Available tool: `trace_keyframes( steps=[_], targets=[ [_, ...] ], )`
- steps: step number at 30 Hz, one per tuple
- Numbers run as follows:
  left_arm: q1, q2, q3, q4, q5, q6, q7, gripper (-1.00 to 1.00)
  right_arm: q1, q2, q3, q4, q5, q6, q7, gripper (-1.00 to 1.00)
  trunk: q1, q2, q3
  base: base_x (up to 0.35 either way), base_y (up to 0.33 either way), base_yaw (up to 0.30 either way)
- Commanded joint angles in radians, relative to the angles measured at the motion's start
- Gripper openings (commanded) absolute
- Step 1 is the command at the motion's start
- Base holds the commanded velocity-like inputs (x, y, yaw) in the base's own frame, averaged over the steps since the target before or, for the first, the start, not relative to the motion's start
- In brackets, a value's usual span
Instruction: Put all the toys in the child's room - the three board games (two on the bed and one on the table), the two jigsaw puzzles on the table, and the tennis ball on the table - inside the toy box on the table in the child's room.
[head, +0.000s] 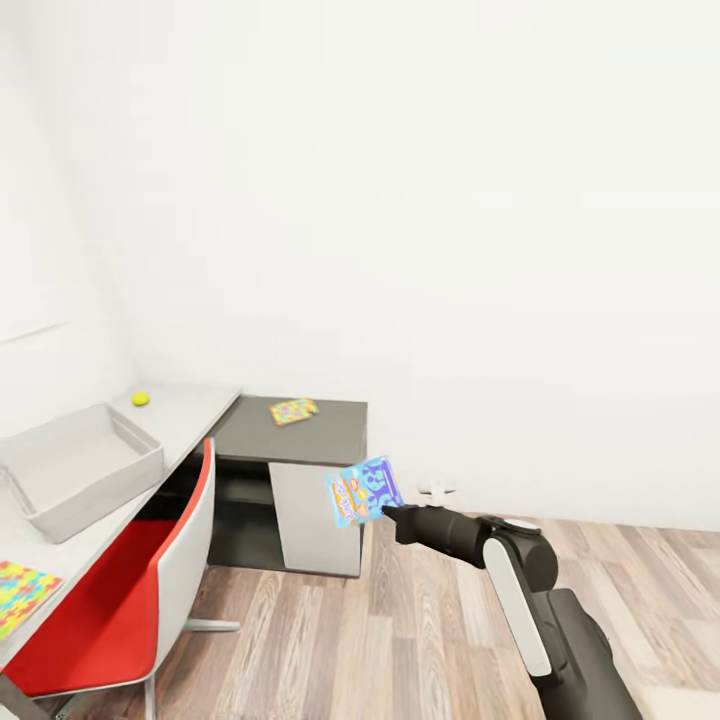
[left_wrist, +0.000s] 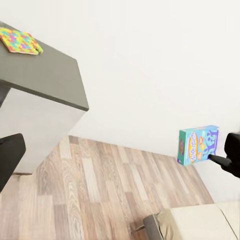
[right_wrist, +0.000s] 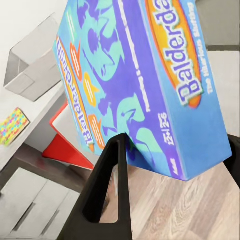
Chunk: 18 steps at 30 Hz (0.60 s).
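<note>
Head view: table (head: 190, 405) edge cut off

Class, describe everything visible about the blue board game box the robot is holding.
The thin rectangular blue board game box has a glossy printed cover: light blue with purple shapes, orange ovals and the title "Balderdash". It is held in the air above the wood plank floor, standing tilted on edge. The right gripper is shut on its lower edge, a black finger against the cover. Nothing else touches it.

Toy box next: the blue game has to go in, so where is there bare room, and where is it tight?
The toy box looks bare inside. The pale desk is bare between the box and the tennis ball. The red chair crowds the desk's front. The right gripper holds the blue game.
</note>
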<state>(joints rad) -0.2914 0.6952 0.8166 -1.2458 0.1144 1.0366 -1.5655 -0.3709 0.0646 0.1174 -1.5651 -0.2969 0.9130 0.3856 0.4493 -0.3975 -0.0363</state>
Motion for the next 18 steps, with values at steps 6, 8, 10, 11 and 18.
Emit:
trace_keyframes(
  steps=[6,8,10,11,18],
  targets=[
    [-0.001,-0.001,-0.001,0.0,-0.003,0.011,-0.005,1.0,0.0,0.001,0.001,-0.001,0.001,0.003,0.004,-1.0,0.001,-0.002,-0.006,0.0,0.0,0.267],
    [-0.001,-0.002,-0.001,0.0,-0.004,0.011,-0.005,1.0,0.0,0.001,0.002,-0.001,0.001,0.003,0.003,-1.0,0.001,-0.002,-0.007,0.0,0.0,0.268],
    [0.0,-0.003,-0.002,0.0,-0.004,0.011,-0.005,1.0,0.0,0.001,0.002,0.0,0.001,0.003,0.003,-1.0,0.001,-0.002,-0.008,0.0,0.0,0.268],
    [0.0,-0.003,-0.002,0.0,-0.004,0.011,-0.005,1.0,0.0,0.001,0.002,-0.001,0.001,0.003,0.003,-1.0,0.001,-0.002,-0.009,0.0,0.0,0.268],
    [0.0,-0.011,-0.006,0.0,-0.004,0.011,-0.005,1.0,0.001,0.001,0.002,0.0,0.001,0.003,0.002,-1.0,0.001,-0.002,-0.012,0.0,0.0,0.269]
  ],
)
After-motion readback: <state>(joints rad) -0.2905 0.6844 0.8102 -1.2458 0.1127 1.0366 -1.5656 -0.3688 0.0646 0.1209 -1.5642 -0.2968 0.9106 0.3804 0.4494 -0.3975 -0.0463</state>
